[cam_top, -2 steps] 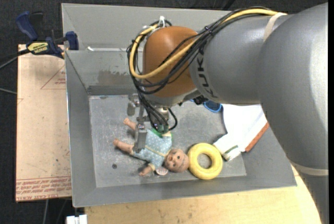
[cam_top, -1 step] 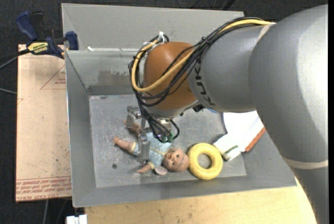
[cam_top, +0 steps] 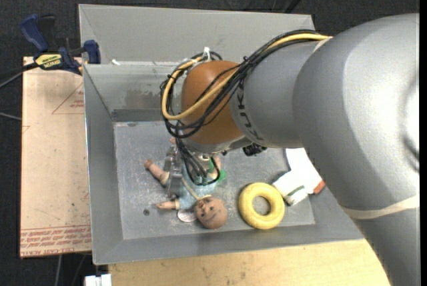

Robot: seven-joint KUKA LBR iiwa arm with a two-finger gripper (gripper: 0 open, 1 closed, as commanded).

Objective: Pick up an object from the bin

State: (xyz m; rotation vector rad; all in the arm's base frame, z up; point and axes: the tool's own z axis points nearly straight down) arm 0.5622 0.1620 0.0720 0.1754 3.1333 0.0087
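My gripper (cam_top: 177, 175) reaches down near the middle of the bin floor, right over a small doll (cam_top: 211, 211). The doll lies on its back with its brown head toward the front; one pale limb (cam_top: 157, 171) sticks out left of the gripper and another (cam_top: 167, 205) lies just in front of it. The doll's body is mostly hidden beneath the gripper. A bit of green (cam_top: 215, 178) shows just right of the gripper.
A yellow ring (cam_top: 261, 205) lies right of the doll's head. Farther right, a white box-like thing (cam_top: 298, 179) with an orange end rests against the bin's right side. The arm and its orange cover hide the bin's middle and back right.
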